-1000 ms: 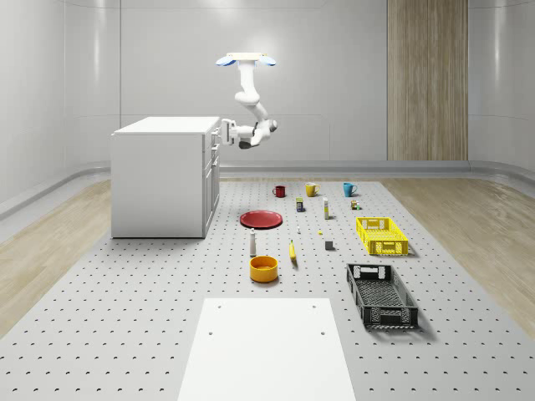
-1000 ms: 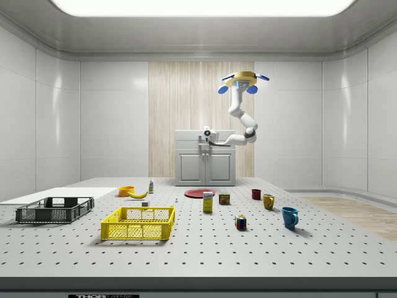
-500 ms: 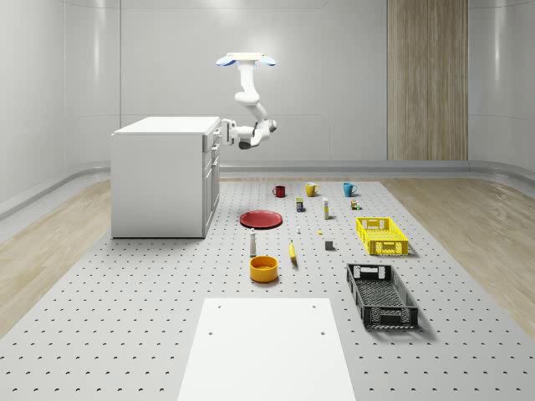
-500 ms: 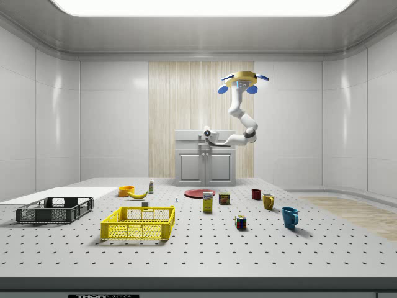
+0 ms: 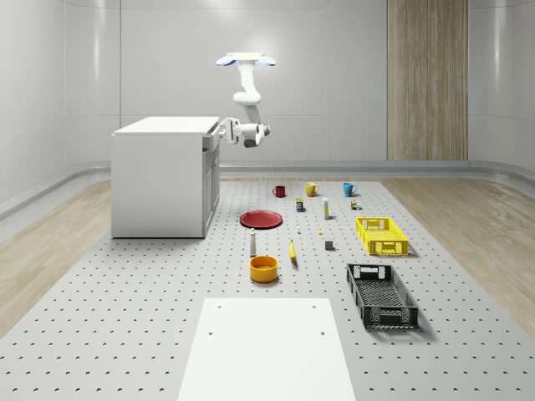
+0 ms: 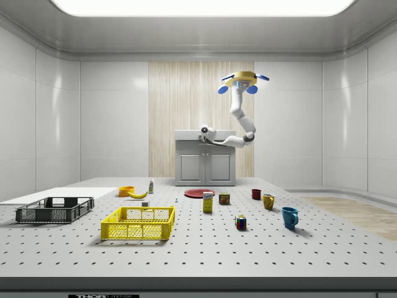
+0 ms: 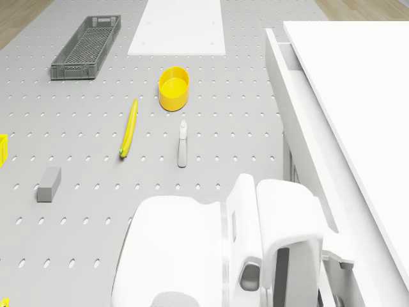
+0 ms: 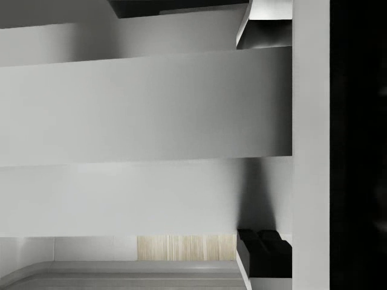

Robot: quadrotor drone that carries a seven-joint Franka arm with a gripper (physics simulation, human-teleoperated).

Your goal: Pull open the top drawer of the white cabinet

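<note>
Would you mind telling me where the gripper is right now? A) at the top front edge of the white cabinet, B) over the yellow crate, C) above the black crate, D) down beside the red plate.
A: in the whole-scene view the gripper sits against the top front edge of the white cabinet, while the drone hovers above, just in front of it.

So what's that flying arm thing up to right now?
Drone hovering beside white cabinet. Gripper at top drawer front. Drawer well out. Nothing in the way.
</note>
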